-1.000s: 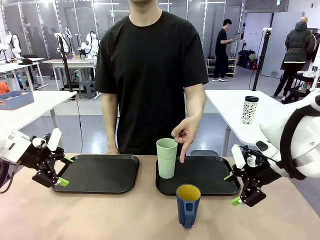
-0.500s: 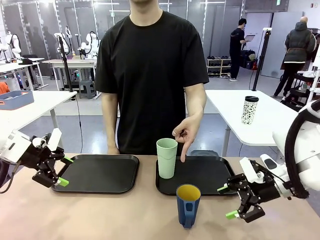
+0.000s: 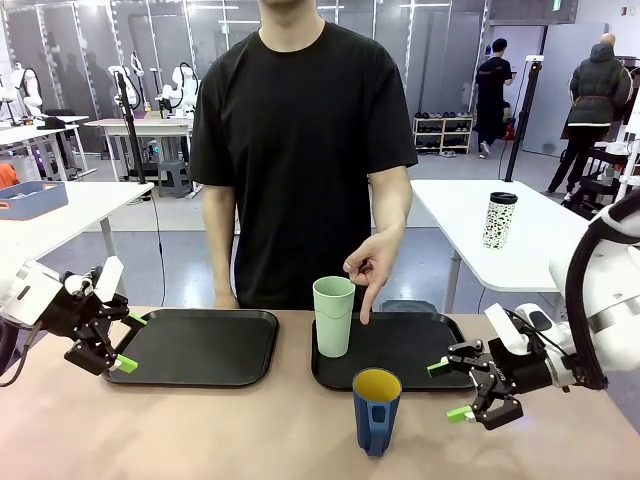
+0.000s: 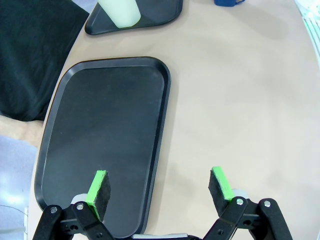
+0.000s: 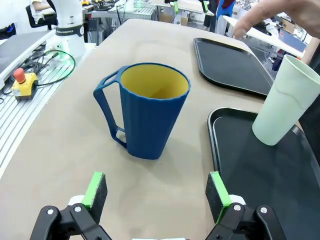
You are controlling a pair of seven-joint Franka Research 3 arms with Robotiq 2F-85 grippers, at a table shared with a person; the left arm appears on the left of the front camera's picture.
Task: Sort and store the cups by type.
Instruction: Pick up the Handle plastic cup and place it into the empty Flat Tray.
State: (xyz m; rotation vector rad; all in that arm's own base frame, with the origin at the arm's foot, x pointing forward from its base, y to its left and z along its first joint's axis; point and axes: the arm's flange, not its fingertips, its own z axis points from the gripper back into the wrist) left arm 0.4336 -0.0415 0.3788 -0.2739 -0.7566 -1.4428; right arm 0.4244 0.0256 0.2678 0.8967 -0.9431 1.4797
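A dark blue handled mug (image 3: pixel 376 411) with a yellow inside stands on the bare table just in front of the right black tray (image 3: pixel 420 352); it is also close ahead in the right wrist view (image 5: pixel 149 111). A pale mint tumbler (image 3: pixel 333 316) stands upright on that tray's near left part, seen again as the tumbler (image 5: pixel 285 102) and at the top of the left wrist view (image 4: pixel 119 11). My right gripper (image 3: pixel 449 390) is open, to the right of the mug, fingers pointing at it, a short gap away. My left gripper (image 3: pixel 128 342) hangs open over the left edge of the left tray (image 3: pixel 200 345).
A person in a black shirt stands at the far side, one hand (image 3: pixel 370 268) pointing down at the right tray beside the tumbler. A white speckled cup with a dark lid (image 3: pixel 499 219) stands on another table behind. A red emergency button (image 5: pixel 21 81) sits off the table's edge.
My right gripper has swung down and left toward the blue mug, now level with it. The left arm, the cups and the person's hand have stayed put.
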